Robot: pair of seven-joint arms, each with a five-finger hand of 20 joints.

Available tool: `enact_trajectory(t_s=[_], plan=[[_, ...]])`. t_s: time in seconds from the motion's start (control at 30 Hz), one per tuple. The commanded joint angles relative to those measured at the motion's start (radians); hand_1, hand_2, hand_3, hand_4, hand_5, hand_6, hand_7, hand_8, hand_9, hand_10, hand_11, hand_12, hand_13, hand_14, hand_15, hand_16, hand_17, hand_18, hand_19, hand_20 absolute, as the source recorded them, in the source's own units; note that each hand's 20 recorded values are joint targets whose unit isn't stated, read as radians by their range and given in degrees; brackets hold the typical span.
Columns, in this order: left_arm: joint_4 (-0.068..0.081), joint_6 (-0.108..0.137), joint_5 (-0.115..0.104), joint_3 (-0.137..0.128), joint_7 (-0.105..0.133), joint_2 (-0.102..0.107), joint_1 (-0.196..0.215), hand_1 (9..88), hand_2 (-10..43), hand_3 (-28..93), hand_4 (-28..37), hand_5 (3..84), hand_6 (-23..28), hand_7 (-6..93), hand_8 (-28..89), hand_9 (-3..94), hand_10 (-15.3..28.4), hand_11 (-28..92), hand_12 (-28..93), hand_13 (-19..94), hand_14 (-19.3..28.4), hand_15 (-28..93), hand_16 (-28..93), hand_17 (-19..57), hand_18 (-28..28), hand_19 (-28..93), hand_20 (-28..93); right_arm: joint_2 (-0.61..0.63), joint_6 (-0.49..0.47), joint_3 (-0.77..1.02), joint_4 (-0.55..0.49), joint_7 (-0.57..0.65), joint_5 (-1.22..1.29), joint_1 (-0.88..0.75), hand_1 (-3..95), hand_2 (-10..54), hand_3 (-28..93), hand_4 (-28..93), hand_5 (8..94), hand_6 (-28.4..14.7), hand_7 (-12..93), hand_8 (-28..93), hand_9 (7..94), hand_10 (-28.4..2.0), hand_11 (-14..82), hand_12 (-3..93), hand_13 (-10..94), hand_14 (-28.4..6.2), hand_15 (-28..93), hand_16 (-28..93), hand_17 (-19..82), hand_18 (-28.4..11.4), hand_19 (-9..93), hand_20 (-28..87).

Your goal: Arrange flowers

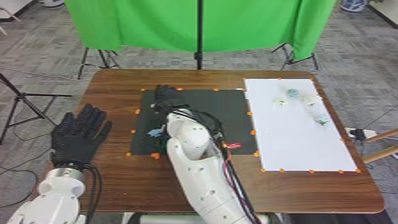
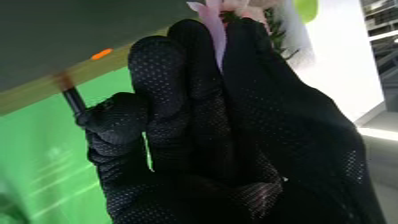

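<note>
Right robot hand [image 1: 166, 95] pinched a pink flower [image 2: 213, 22] over the dark mat's [image 1: 226, 104] far left.
The pick-up looked made; the next move called for a carry right to the white sheet [image 1: 298, 145], where pale blooms [image 1: 292, 93] lay. The left robot hand [image 1: 78, 137] was open, raised over the tabletop [image 1: 115, 92].

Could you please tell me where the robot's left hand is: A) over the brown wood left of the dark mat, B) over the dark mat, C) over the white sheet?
A: in the head view, the left hand is over the wooden table, to the left of the dark mat.
</note>
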Motion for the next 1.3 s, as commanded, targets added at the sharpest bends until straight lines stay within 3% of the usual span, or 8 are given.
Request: enact_trajectory(t_s=[0.03,0.17,0.3,0.4,0.6,0.9,1.03,1.3], plan=[[0.016,-0.021,0.01,0.003,-0.017,-0.005,-0.005,32.1,15.6,75,-28.3,48.8,8.8,19.3,-10,41.5,14.3,24,12,30,14.3,42,-7,-3.6,13.1,33,16,-0.01,0.071,0.033,0.017,-0.047,-0.581,0.002,66.9,-9.5,66,-28,73.8,-3.8,31,8,81.8,-13.0,15.5,46.3,69,-9.8,51,45,38,-24.3,90,43],[0.017,-0.019,0.025,0.005,-0.019,-0.006,-0.008,32.1,15.6,74,-28.2,48.8,8.8,19.2,-10,41.6,14.4,24,12,30,14.2,42,-7,-3.6,13.1,33,16,-0.013,0.044,0.028,0.012,-0.043,-0.597,-0.01,66.2,-9.5,65,-28,72.9,-4.2,30,8,80.9,-13.6,14.6,45.3,68,-9.9,51,45,37,-24.8,90,43],[0.018,-0.03,0.024,0.004,-0.018,-0.006,-0.009,32.1,15.6,74,-28.2,48.8,8.8,19.0,-10,41.5,14.3,24,12,30,14.4,42,-7,-3.5,13.0,33,16,-0.007,0.023,0.015,0.001,-0.044,-0.597,-0.022,66.1,-9.5,65,-28,72.5,-4.6,30,8,80.2,-13.9,14.4,45.0,67,-10.4,52,44,37,-25.1,90,43],[0.018,-0.018,0.02,0.006,-0.012,-0.007,-0.013,32.0,15.6,75,-28.2,48.9,8.8,19.0,-10,41.6,14.3,24,12,30,14.2,41,-7,-3.6,13.1,33,16,-0.014,0.0,0.008,-0.003,-0.017,-0.57,-0.027,66.0,-9.5,64,-28,71.0,-5.0,28,6,78.7,-14.1,12.7,42.7,66,-10.6,52,44,36,-25.4,89,43],[0.024,-0.034,0.017,0.011,-0.019,-0.008,-0.016,32.1,15.5,75,-28.3,48.8,8.8,19.1,-10,41.3,14.3,24,12,29,14.1,41,-7,-3.6,13.0,33,16,-0.008,0.003,0.009,0.004,0.004,-0.557,-0.018,65.9,-9.5,63,-28,67.8,-5.6,20,1,75.5,-14.9,10.1,37.1,63,-11.3,52,41,35,-26.0,88,43],[0.023,-0.043,0.012,0.0,-0.02,-0.014,-0.006,32.0,15.5,75,-28.3,48.7,8.8,19.0,-10,41.4,14.3,24,12,30,14.2,41,-6,-3.6,13.0,33,16,0.001,-0.03,0.018,0.008,0.009,-0.543,-0.012,65.6,-9.5,63,-28,65.8,-6.1,16,-11,70.7,-16.7,15.7,27.7,61,-11.8,52,40,34,-26.3,88,43],[0.023,-0.041,0.011,-0.001,-0.024,-0.017,-0.007,32.0,15.4,75,-28.3,48.7,8.8,19.0,-10,41.4,14.3,24,12,30,14.4,42,-7,-3.6,13.1,33,16,0.008,-0.063,0.014,0.0,0.005,-0.514,-0.011,62.9,-9.5,65,-28,64.9,-6.1,16,-11,68.3,-17.9,18.8,20.5,61,-12.5,52,38,34,-26.5,88,43],[0.019,-0.037,0.012,-0.006,-0.027,-0.019,-0.002,32.1,15.3,75,-28.3,48.7,8.8,19.0,-10,41.3,14.3,24,13,30,14.4,42,-7,-3.5,13.1,33,16,0.032,-0.099,-0.018,-0.027,0.014,-0.451,-0.011,52.8,-9.5,74,-28,60.7,-6.6,15,-11,57.2,-21.2,11.8,13.2,59,-15.7,53,30,34,-27.4,88,41]])
